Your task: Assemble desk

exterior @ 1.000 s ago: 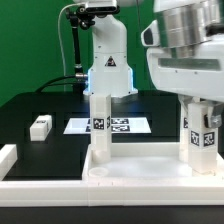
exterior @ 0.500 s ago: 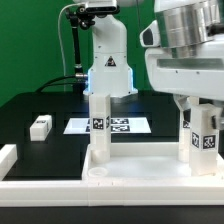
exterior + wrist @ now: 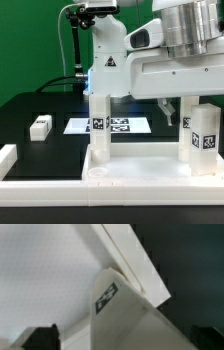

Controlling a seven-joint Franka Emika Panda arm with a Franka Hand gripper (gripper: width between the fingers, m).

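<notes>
White desk top with one leg and another leg upright.

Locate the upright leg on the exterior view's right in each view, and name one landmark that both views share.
Exterior view: the leg stands upright on the desk top, at the exterior view's right end.
Wrist view: a tagged leg, likely the same one, runs through the middle of the picture, seen from above.
Shared landmark: the leg's black-and-white tag.
</notes>
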